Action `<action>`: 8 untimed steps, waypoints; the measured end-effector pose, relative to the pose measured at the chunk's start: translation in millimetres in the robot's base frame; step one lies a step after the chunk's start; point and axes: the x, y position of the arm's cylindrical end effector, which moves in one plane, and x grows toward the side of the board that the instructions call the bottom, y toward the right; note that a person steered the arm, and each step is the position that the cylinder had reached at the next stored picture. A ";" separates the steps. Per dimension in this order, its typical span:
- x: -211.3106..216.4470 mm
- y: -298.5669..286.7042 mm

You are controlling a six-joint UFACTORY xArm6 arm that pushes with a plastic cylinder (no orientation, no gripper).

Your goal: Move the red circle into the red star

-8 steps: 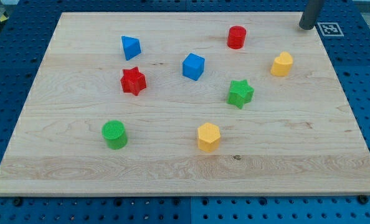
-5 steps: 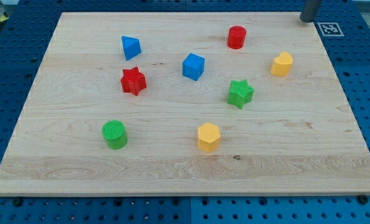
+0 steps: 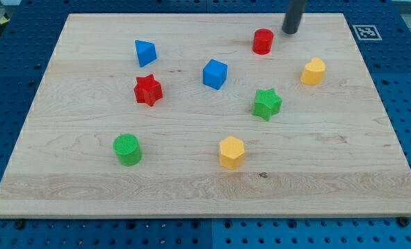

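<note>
The red circle [image 3: 263, 41], a short cylinder, stands near the top of the wooden board [image 3: 88, 187], right of centre. The red star [image 3: 148, 90] lies far to its left and lower, left of the blue cube [image 3: 215, 74]. My tip [image 3: 290, 31] rests on the board just to the upper right of the red circle, a small gap apart from it. The rod rises out of the view's top.
A blue triangle-like block [image 3: 144, 52] sits above the red star. A green star [image 3: 267, 104] and a yellow heart [image 3: 313, 70] lie below and right of the red circle. A green circle [image 3: 127, 149] and a yellow hexagon [image 3: 231, 151] lie lower down.
My tip has moved left from the board's top right corner to just beside the red circle. No block has moved.
</note>
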 end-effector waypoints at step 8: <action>125.9 -3.4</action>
